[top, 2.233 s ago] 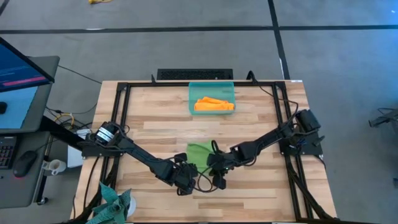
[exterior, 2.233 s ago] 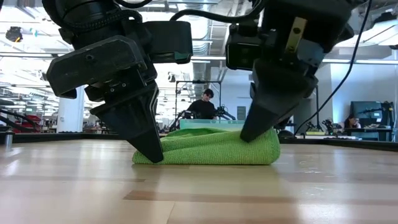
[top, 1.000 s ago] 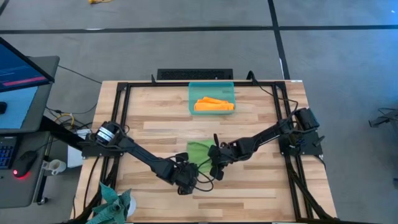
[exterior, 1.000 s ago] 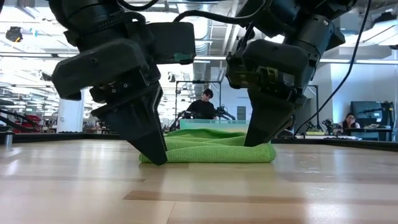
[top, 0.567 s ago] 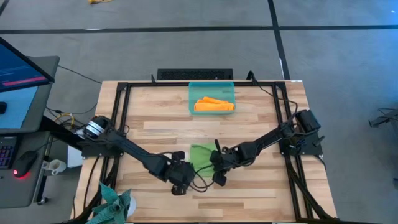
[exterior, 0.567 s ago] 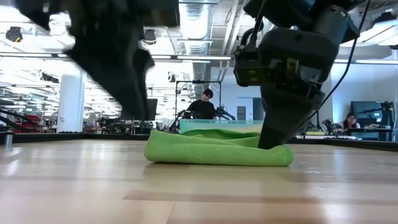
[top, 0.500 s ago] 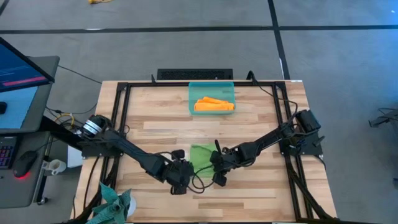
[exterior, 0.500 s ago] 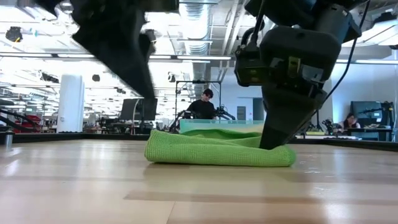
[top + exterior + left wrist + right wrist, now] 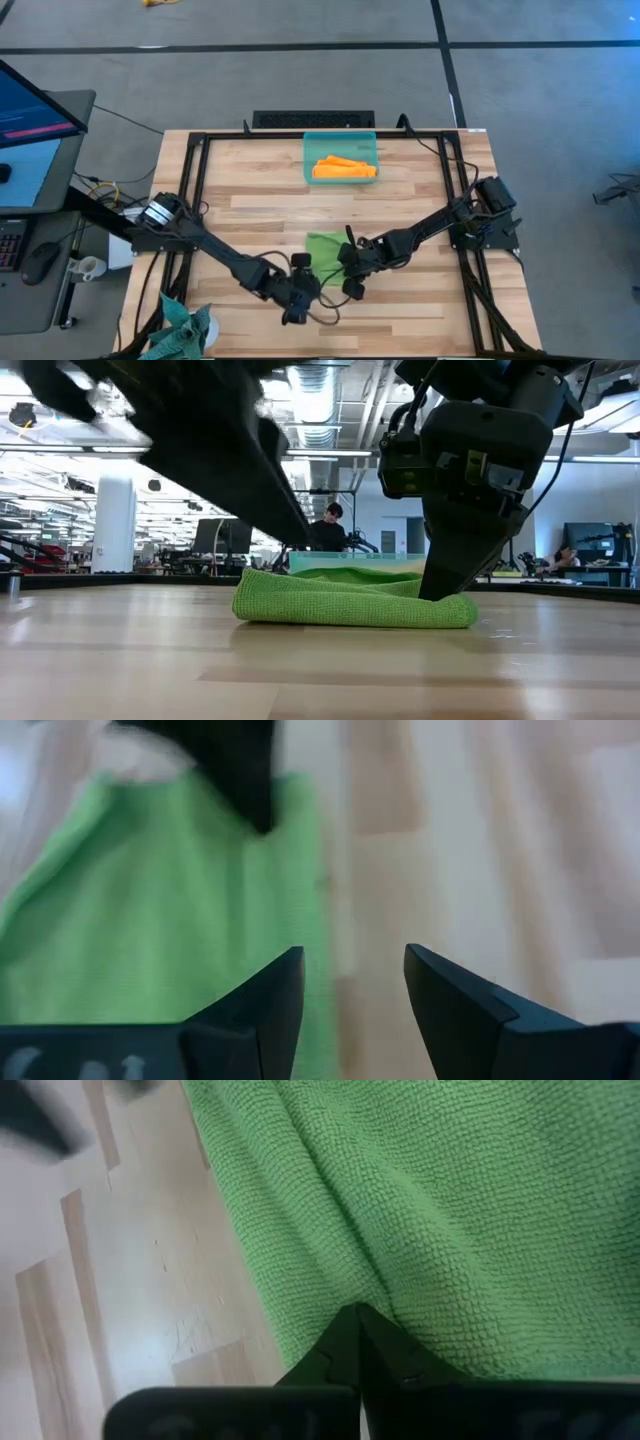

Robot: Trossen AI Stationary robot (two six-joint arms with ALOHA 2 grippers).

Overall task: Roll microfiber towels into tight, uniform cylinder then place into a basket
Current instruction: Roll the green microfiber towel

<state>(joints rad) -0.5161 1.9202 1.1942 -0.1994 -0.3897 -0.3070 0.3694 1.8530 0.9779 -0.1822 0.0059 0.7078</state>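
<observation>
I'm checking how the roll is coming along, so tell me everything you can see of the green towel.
The green towel is lime microfiber with a looped weave, folded into a low, flattish bundle, not a tight cylinder. It lies on the wooden table, nearer than the basket. The right gripper, shut, pinches its edge; the left gripper, open, is off it.

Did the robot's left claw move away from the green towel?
Yes. The left end effector has lifted off the lime green microfiber towel and slid toward the wooden table's near edge.
</observation>
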